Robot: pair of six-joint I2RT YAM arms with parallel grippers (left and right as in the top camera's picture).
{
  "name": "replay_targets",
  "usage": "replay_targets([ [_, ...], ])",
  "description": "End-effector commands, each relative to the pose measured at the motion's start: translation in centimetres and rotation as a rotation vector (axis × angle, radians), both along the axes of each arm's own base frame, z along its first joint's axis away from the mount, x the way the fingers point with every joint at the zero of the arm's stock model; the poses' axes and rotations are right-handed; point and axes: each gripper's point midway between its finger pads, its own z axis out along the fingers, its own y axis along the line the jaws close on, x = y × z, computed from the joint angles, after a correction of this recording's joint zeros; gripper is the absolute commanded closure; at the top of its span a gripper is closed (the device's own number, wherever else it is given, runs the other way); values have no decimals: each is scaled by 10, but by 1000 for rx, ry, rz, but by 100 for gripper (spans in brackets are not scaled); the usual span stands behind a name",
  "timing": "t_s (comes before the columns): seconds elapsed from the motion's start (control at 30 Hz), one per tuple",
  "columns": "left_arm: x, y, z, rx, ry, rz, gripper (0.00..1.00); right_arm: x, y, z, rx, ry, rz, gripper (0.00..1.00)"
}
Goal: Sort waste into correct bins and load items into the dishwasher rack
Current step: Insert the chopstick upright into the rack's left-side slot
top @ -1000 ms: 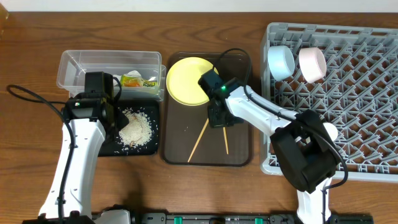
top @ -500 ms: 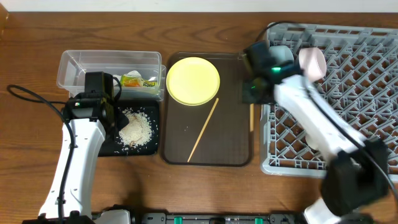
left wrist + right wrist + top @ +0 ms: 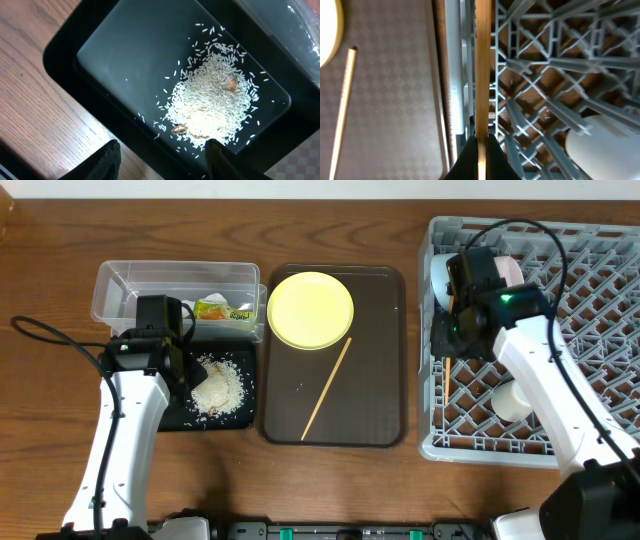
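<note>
My right gripper [image 3: 482,150] is shut on a wooden chopsticks stick [image 3: 482,75] and holds it over the left edge of the grey dishwasher rack [image 3: 545,85]; in the overhead view the gripper [image 3: 445,340] is above the rack [image 3: 560,350]. The other chopstick [image 3: 327,388] lies on the brown tray [image 3: 380,380] by the yellow plate [image 3: 311,310]. My left gripper [image 3: 165,162] is open over the near rim of the black tray [image 3: 100,55], which holds rice scraps [image 3: 212,100]. The wrapper [image 3: 222,309] lies in the clear tub [image 3: 170,285].
In the rack a light blue bowl [image 3: 443,280] and a pink bowl [image 3: 505,275] stand at the back left, partly hidden by my right arm. A pale cup [image 3: 515,400] sits lower in the rack. Bare wood table [image 3: 60,410] lies left of the bins.
My right arm has carried one chopstick off the brown tray and to the right, to over the rack's left edge. The left arm has not moved.
</note>
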Motion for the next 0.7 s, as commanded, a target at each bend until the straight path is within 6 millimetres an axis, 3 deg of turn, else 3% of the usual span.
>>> replay_targets([
  [0.0,0,2,5,2,-16,15,43,-8,-3,-21,-12,37,13,99],
  [0.13,0,2,4,1,-16,15,43,-13,-4,-40,-13,47,10,99],
  [0.37,0,2,5,1,-16,15,43,-15,0,-57,11,37,15,82],
  [0.53,0,2,4,1,-16,15,43,-4,1,-55,18,-6,15,71],
  [0.67,0,2,4,1,-16,15,43,11,6,-38,25,-62,41,64],
])
